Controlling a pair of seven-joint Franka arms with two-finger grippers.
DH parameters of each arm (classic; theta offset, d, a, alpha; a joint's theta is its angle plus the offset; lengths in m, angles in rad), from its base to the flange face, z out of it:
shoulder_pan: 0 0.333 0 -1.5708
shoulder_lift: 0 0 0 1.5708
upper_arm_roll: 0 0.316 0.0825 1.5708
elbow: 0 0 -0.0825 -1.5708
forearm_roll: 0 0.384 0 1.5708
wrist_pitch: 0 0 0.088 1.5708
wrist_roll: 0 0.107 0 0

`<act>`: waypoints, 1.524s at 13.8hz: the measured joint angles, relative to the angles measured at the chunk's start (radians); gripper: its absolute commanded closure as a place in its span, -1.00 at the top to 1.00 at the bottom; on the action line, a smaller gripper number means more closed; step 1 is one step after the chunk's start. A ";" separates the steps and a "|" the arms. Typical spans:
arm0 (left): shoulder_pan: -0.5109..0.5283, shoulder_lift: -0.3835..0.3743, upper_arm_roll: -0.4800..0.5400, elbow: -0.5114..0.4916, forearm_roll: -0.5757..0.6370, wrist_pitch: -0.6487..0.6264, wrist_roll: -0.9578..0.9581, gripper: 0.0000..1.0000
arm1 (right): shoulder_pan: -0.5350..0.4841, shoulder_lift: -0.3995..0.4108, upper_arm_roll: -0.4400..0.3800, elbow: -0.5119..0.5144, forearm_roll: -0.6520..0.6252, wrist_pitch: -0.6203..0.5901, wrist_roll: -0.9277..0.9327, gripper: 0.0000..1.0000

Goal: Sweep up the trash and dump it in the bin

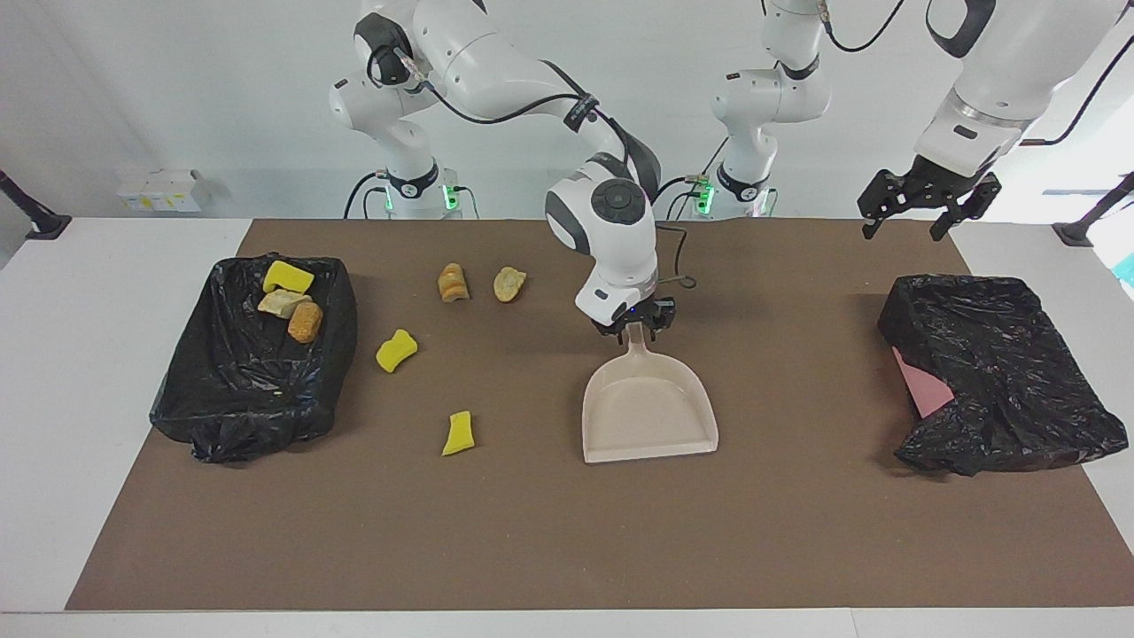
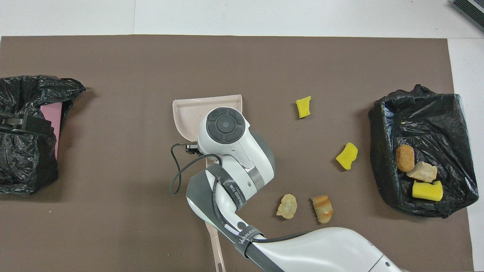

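Right pincer [image 1: 634, 328] is low over the middle of the surface, at the handle of the beige dustpan [image 1: 647, 408]. Cannot tell whether it grips the handle or has let go. The dustpan lies flat on the brown mat [image 1: 549, 532], empty, mouth turned away from the robots, probably so scraps can be pushed in along the mat. Left pincer [image 1: 921, 199] hangs open and empty, up over the second bin [image 1: 1001, 372] at the left arm's end, waiting and out of the way. That bin's black bag is crumpled, with a pink edge [image 1: 921, 390] showing. The trash is split. Three pieces are already in the black-lined bin [image 1: 239, 390] at the right arm's end: a yellow chunk [image 1: 288, 276], a tan lump [image 1: 282, 303] and an orange lump [image 1: 305, 322]. Four pieces lie loose on the mat between that bin and the dustpan: two bread lumps [image 1: 453, 283] [image 1: 509, 283] side by side nearer the robots, a yellow piece [image 1: 396, 350] just beside the bin, and another yellow piece [image 1: 459, 433] farther from the robots. I judge the task roughly half done. The pan sits well apart from every loose scrap, so it needs shifting toward the right arm's end. A brush's handle is in view under the right arm.
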 measured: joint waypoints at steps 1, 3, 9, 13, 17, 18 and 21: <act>-0.002 0.003 -0.001 -0.002 0.000 0.008 0.000 1.00 | 0.000 -0.011 0.000 0.000 0.000 -0.001 0.000 0.99; -0.017 0.018 -0.001 -0.010 -0.001 0.038 0.000 1.00 | -0.002 -0.043 0.000 -0.002 0.000 -0.022 0.000 0.99; -0.105 0.125 -0.002 -0.020 -0.008 0.157 -0.032 1.00 | -0.014 -0.313 0.005 -0.195 0.000 -0.172 -0.012 1.00; -0.208 0.211 -0.006 -0.026 -0.010 0.250 -0.137 1.00 | 0.036 -0.499 0.011 -0.439 0.000 -0.177 -0.015 1.00; -0.312 0.267 -0.008 -0.098 -0.011 0.389 -0.282 1.00 | 0.089 -0.587 0.014 -0.587 0.059 -0.168 -0.024 1.00; -0.335 0.274 -0.008 -0.120 -0.011 0.416 -0.314 1.00 | 0.107 -0.601 0.015 -0.605 0.071 -0.166 -0.024 1.00; -0.403 0.294 -0.009 -0.165 -0.011 0.461 -0.420 1.00 | 0.151 -0.611 0.015 -0.630 0.094 -0.153 -0.024 1.00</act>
